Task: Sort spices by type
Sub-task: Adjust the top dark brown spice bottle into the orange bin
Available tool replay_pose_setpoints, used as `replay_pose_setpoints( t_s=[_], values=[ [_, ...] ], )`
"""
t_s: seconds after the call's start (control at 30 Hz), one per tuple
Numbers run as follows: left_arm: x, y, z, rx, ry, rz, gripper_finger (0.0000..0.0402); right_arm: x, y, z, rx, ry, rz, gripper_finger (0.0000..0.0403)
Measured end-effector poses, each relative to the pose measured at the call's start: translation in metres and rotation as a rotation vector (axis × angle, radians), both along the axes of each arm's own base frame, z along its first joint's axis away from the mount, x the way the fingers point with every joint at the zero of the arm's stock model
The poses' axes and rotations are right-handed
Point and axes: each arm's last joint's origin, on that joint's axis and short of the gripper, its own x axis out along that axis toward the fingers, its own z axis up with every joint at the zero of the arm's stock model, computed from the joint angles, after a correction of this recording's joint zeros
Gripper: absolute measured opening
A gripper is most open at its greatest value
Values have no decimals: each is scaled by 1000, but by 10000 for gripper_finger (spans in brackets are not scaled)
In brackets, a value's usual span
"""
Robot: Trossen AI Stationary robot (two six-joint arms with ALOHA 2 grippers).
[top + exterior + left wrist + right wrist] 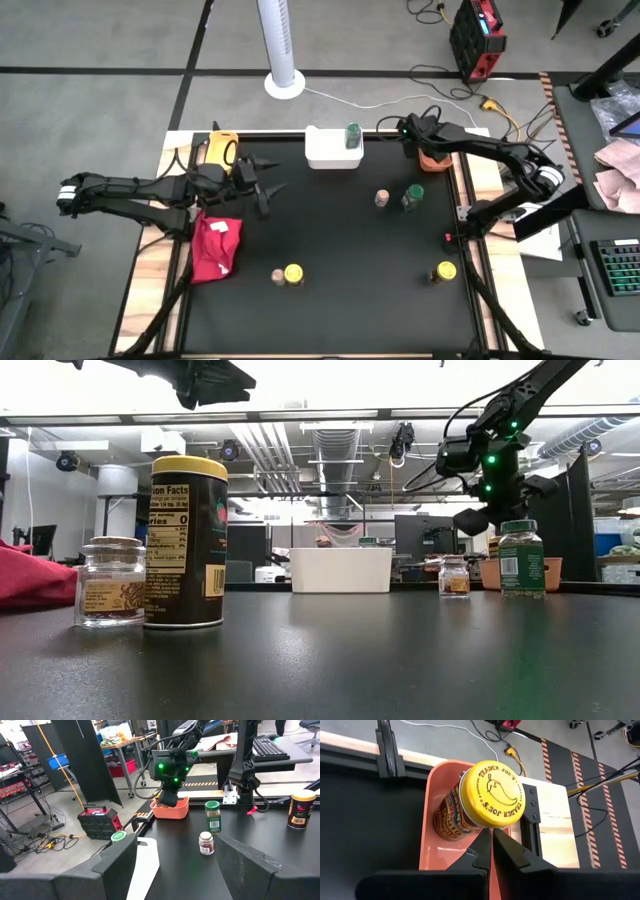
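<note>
1. Spices lie scattered on the black table (330,300): a green-lidded jar (412,196) just beside a small brown-lidded jar (382,198) near the middle, a yellow-lidded jar (293,273) touching a small glass jar (277,276) left of the middle, and another yellow-lidded jar (445,272) towards the right edge.
2. A green-lidded one (352,134) already stands in the white tray (322,152), apparently grouped by type.
3. The right gripper (491,836) hangs over the orange tray (431,815); its jaws look nearly closed and grip nothing.
4. The chilli jar (485,800) with the yellow lid lies tilted inside that tray, just ahead of the fingertips, apparently deposited there.
5. The left gripper (268,186) waits at the table's left side, near the red cloth (215,248) and yellow tray (222,146), jaws wide and empty.
</note>
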Motion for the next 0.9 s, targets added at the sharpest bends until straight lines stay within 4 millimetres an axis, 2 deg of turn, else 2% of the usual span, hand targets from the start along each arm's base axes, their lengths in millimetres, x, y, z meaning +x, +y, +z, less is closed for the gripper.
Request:
replay_pose_setpoints(
  t_s=[0.67,0.9],
  values=[
    [0,0,0,0,1,0,246,2,-5,2,-51,-23,-8,9],
    [0,0,0,-1,0,0,246,1,0,5,-24,-45,12,9]
  ],
)
